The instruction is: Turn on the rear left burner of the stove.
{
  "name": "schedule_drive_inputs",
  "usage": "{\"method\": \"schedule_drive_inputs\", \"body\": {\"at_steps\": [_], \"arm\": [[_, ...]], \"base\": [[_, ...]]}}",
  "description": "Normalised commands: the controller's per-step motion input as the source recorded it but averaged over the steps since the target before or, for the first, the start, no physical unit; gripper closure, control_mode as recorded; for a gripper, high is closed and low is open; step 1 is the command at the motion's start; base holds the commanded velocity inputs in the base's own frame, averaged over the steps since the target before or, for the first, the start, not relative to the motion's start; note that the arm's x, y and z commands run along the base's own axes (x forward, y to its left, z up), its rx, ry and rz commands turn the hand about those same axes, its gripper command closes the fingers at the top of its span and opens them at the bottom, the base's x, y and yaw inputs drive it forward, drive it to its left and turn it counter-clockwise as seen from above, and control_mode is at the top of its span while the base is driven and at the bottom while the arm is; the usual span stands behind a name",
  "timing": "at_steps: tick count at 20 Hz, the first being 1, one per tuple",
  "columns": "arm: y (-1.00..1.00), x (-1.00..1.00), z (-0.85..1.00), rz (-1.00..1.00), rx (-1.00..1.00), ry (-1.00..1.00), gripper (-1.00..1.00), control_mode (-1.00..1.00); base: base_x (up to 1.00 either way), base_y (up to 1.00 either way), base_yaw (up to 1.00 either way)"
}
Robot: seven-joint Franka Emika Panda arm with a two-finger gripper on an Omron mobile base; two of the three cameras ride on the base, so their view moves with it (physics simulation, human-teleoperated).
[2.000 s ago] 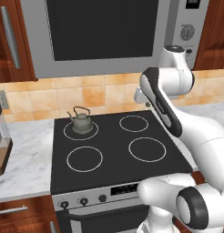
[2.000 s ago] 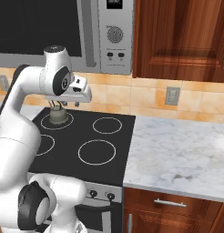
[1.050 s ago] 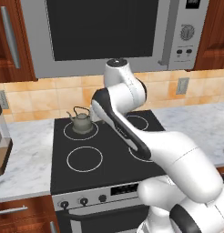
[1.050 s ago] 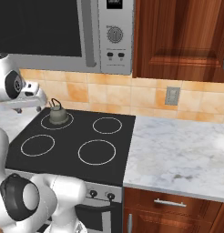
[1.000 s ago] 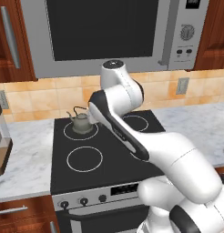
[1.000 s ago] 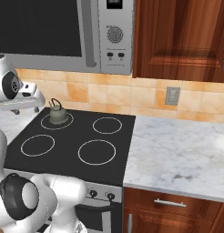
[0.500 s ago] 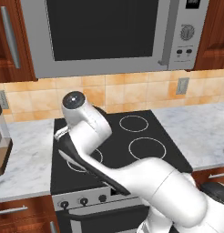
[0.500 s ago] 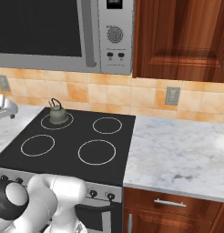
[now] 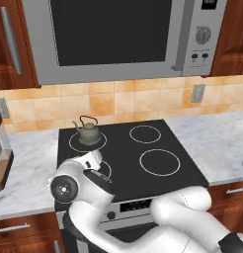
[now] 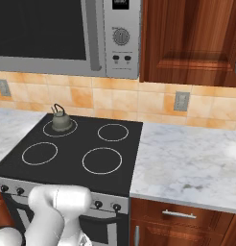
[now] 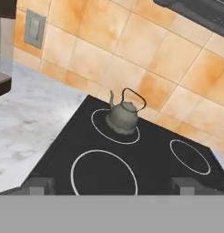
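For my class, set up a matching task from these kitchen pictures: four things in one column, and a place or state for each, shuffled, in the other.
Things:
1. kettle
2. rear left burner
3. microwave
4. wall outlet

Places or states:
A. on the tiled wall, above the marble counter
B. mounted above the stove
C. dark inside, not glowing
D. standing on the rear left ring

Pairs: 1-D, 2-C, 3-B, 4-A

Stove (image 9: 123, 153): black glass w/ thin white rings, silver front panel. Rear left burner (image 11: 132, 136): white outline, dark inside. Kettle (image 11: 122, 114) on it: grey-green. Behind stove, wall tiles (image 10: 139, 103) orange/tan. Worktop (image 10: 187, 163) beside stove: white-grey marble.
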Motion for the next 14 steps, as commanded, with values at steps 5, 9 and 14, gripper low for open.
{"method": "schedule_drive_inputs", "body": {"at_steps": [5, 9, 14], "arm": [[0.21, -0.50, -0.49, 0.01, 0.00, -0.46, -1.00, -1.00], [0.04, -0.28, -0.57, 0.00, 0.00, -0.15, -1.00, -1.00], [0.00, -0.06, -0.32, 0.00, 0.00, 0.00, -1.00, -1.00]], "base": [[0.00, 0.00, 0.00], [0.00, 0.00, 0.00], [0.00, 0.00, 0.00]]}}
